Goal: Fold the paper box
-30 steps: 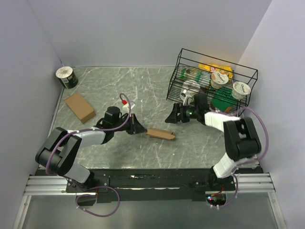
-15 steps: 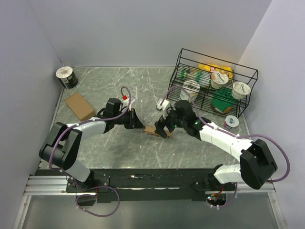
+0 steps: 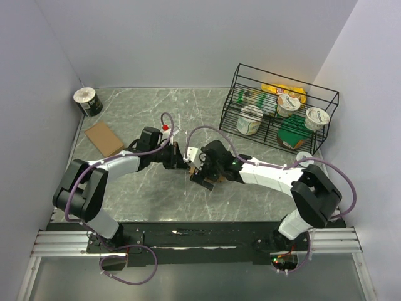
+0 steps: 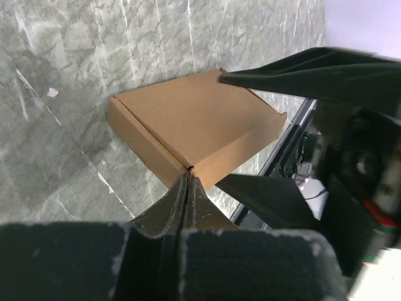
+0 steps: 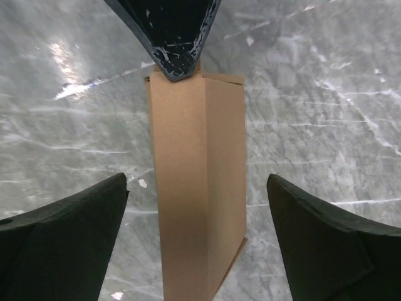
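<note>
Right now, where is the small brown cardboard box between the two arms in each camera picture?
Top external: paper box just left of centre, mostly hidden.
Left wrist: paper box in the centre, lying flat.
Right wrist: paper box in the centre, running top to bottom.
Shared landmark: shut left gripper tip at its end.

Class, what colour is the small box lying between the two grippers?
Plain brown cardboard; the paper box shows best in the right wrist view.

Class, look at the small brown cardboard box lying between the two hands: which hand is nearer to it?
Left. The shut left hand touches one end of the box with its tip; the open right hand straddles it, fingers clear on both sides.
</note>
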You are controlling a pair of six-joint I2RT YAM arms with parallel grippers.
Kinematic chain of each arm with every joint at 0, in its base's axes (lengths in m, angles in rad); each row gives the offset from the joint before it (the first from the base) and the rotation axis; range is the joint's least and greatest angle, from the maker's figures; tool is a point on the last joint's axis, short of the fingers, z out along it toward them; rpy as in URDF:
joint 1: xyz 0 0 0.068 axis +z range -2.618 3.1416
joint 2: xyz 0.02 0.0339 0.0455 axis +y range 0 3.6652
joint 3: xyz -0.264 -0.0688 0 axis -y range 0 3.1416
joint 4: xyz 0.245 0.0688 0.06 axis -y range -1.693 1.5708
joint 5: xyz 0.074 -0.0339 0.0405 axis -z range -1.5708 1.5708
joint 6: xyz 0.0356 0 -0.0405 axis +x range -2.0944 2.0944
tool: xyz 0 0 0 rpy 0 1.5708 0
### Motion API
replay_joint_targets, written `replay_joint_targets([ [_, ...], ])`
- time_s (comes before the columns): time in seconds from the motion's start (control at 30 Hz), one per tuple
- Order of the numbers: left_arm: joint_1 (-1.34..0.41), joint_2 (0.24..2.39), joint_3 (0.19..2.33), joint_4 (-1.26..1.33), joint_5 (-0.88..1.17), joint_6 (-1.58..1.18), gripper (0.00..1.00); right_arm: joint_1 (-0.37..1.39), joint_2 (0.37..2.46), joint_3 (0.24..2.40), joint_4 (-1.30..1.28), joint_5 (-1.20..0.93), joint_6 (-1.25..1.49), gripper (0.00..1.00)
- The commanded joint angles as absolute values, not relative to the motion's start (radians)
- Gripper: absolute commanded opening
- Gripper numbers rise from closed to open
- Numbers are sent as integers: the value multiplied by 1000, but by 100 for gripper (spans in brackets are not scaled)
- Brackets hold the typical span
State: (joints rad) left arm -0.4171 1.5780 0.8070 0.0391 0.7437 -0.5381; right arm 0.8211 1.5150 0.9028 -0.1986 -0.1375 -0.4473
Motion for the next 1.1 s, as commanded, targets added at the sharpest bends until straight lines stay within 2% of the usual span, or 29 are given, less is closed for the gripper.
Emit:
replay_joint_targets([
  [0.0,-413,1577,831,47,762,-531,1,828,1543,962,-236,-94,-465,91],
  [0.03,-411,1569,830,55,765,-534,1,828,1545,963,-244,-97,-462,86],
  [0.07,-411,1566,827,61,768,-540,1,828,1548,965,-248,-98,-459,75],
  [0.1,-411,1563,827,69,767,-545,4,828,1548,969,-253,-103,-456,69],
  [0.17,-411,1548,819,98,765,-558,24,828,1551,971,-273,-123,-453,58],
  [0.2,-410,1539,816,112,762,-563,33,827,1551,977,-282,-130,-451,56],
  [0.23,-408,1522,815,129,761,-566,49,828,1558,980,-293,-144,-449,55],
  [0.37,-397,1445,804,124,687,-529,83,824,1563,986,-334,-201,-440,48],
  [0.47,-379,1358,749,171,612,-491,94,812,1563,979,-342,-244,-437,46],
  [0.57,-376,1260,637,254,517,-469,95,795,1563,977,-357,-297,-440,44],
  [0.63,-376,1203,563,398,494,-445,94,779,1569,976,-364,-336,-443,44],
  [0.8,-383,1157,385,633,610,-339,92,749,1586,988,-393,-434,-448,43],
  [1.0,-413,1146,362,629,666,-226,89,723,1611,1022,-456,-540,-457,42],
  [1.07,-423,1158,382,611,666,-189,83,721,1624,1029,-465,-560,-457,41],
])
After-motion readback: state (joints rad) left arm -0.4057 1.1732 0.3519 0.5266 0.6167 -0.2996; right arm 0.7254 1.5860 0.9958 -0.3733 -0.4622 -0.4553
